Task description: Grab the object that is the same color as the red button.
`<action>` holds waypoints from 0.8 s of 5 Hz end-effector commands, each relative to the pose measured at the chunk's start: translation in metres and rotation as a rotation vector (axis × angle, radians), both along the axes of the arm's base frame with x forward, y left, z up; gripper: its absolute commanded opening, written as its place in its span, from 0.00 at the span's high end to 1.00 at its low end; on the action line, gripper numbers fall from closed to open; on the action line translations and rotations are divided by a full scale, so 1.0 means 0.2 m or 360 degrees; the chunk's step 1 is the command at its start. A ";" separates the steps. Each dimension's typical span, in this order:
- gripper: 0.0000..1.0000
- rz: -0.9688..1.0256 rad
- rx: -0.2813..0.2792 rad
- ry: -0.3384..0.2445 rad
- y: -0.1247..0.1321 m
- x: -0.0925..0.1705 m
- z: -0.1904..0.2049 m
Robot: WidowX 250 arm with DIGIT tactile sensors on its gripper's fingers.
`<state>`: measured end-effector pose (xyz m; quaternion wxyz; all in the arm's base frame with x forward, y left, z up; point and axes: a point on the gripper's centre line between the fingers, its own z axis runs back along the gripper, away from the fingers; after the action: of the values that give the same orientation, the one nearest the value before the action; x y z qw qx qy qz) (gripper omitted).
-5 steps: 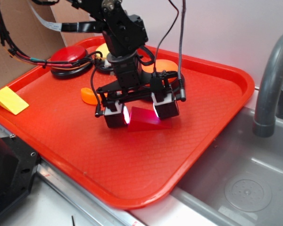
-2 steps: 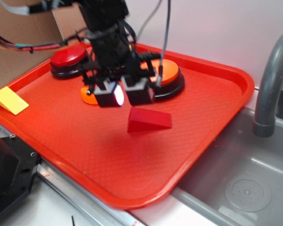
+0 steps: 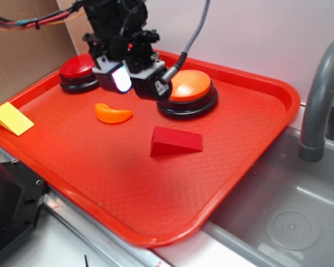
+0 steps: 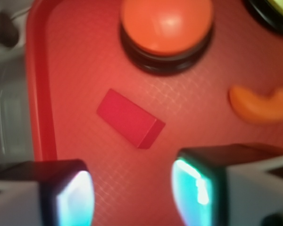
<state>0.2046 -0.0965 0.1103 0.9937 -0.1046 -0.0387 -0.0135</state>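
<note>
No readable text, no labels, no brand marks, no numbers, no signs in either view

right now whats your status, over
Tool open, empty, raised above the tray. Red wedge block lying free mid-tray, apart from the tool. Orange button and orange crescent nearby; nothing covering the block.
</note>
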 end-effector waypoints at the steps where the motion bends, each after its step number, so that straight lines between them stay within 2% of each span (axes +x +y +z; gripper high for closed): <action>1: 0.00 -0.0589 0.0174 -0.0198 -0.01 0.11 -0.04; 2: 0.00 -0.0681 0.0142 -0.0194 -0.03 0.11 -0.12; 4: 0.00 -0.0775 0.0236 -0.0141 -0.02 0.09 -0.30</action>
<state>0.2115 -0.0989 0.0431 0.9661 -0.0344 -0.0400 -0.2528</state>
